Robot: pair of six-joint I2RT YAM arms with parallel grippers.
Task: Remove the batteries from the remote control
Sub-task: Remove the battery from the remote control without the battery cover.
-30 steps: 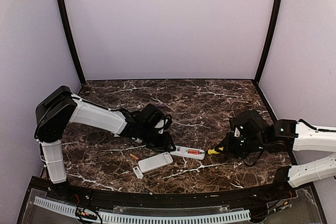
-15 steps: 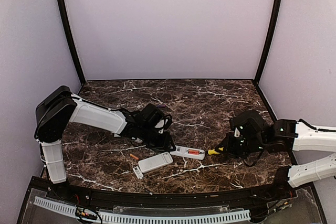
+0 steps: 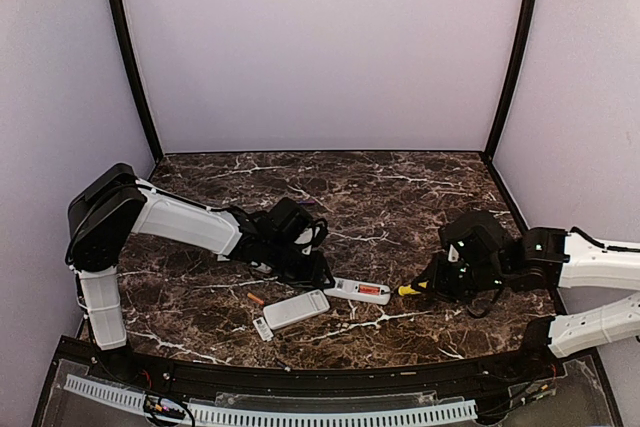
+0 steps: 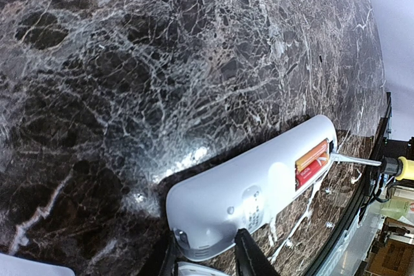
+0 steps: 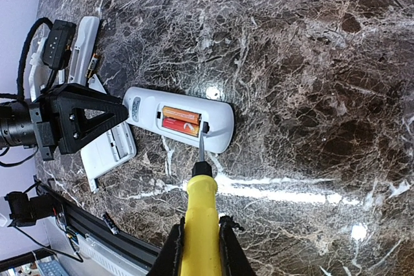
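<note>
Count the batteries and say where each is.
3. An orange battery and a red battery lie side by side in the open remote; a third battery lies loose on the table. More may be hidden.

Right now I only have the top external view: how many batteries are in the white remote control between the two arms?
Observer: The right wrist view shows two orange-red cylindrical batteries lying side by side in the open compartment of the white plastic remote control.
Operator: Where is my tool tip?
Observer: The yellow-handled screwdriver, clamped in the right end effector, has its blade tip at the compartment's end, beside the battery ends.
Operator: Is the remote braced?
Observer: The left wrist view shows the left end effector with its fingers on either side of the remote's rounded end, opposite the compartment.
</note>
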